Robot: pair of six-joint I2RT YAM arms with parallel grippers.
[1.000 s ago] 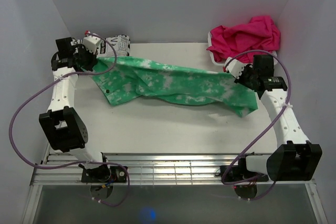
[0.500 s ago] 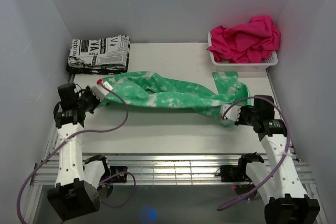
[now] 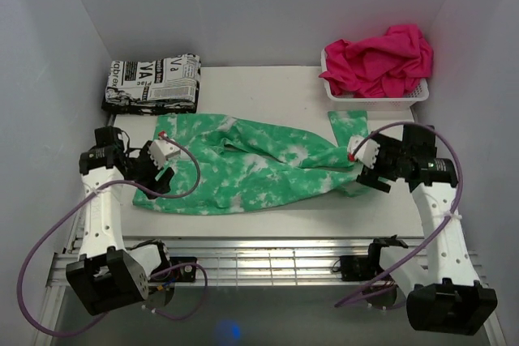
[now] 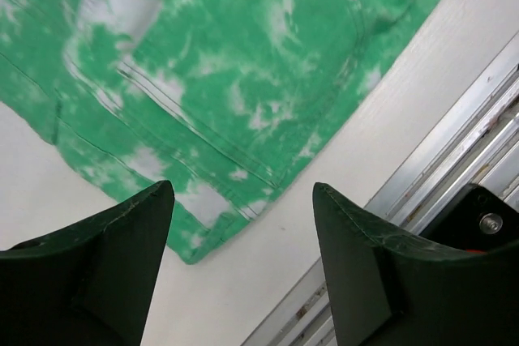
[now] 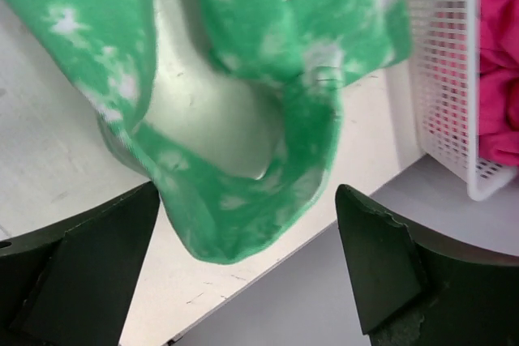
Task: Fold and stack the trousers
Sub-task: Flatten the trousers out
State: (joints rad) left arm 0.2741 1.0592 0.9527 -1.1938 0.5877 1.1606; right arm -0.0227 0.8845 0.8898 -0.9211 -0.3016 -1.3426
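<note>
Trousers (image 3: 251, 164) lie across table (image 3: 268, 87). Left gripper (image 4: 242, 192) above their near-left corner, right gripper (image 5: 247, 192) above the bunched right end. Both fingers spread, gripping nothing.

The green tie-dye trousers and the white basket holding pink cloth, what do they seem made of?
The mint green tie-dye trousers look like soft matte cloth, perhaps cotton: they drape in folds and show stitched seams. The white lattice basket looks like moulded plastic, faintly glossy, with a regular grid of holes.
</note>
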